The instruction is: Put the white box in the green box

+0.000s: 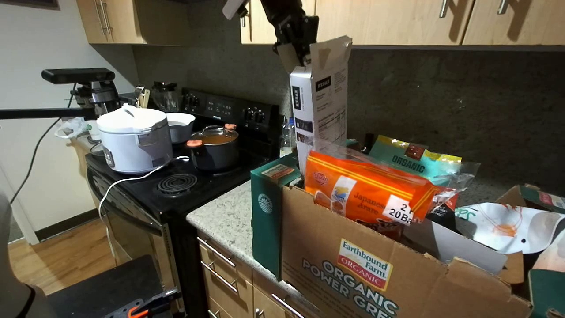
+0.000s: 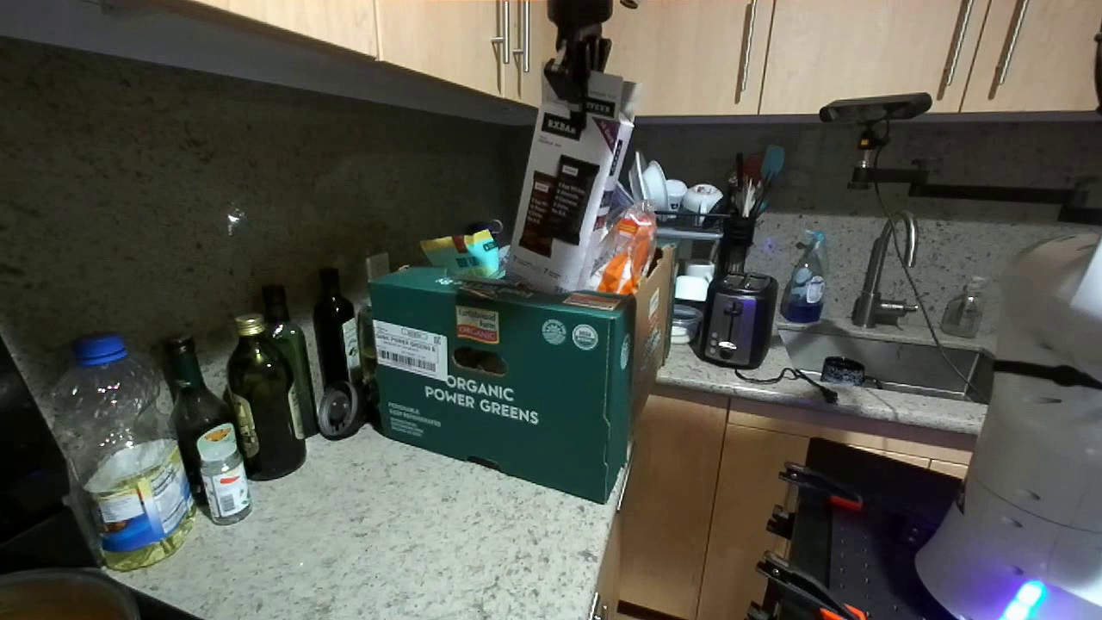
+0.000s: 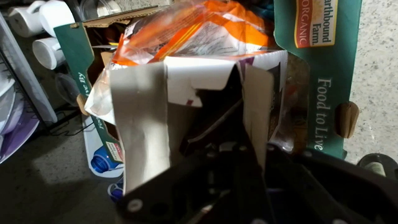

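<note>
The white box point(image 1: 329, 101) is a tall slim carton with its top flaps open. It stands nearly upright in an exterior view point(image 2: 560, 207), leaning slightly. The green box point(image 2: 516, 344) is an open carton with dark green ends and a brown printed side; it also shows in the other views point(image 1: 267, 225) point(image 3: 345, 65). The white box's lower end is below its rim, hidden by the rim and bags. My gripper point(image 1: 304, 57) is at the white box's top, also in the wrist view point(image 3: 256, 149): one finger inside, one outside, shut on a side wall or flap.
An orange snack bag point(image 1: 371, 190) and a teal bag point(image 1: 410, 159) are inside the green box. Upper cabinets point(image 1: 397, 22) hang close behind the gripper. Several bottles point(image 2: 267, 405) stand beside the box. A stove with a white cooker point(image 1: 134, 141) and pot point(image 1: 216, 152) is nearby.
</note>
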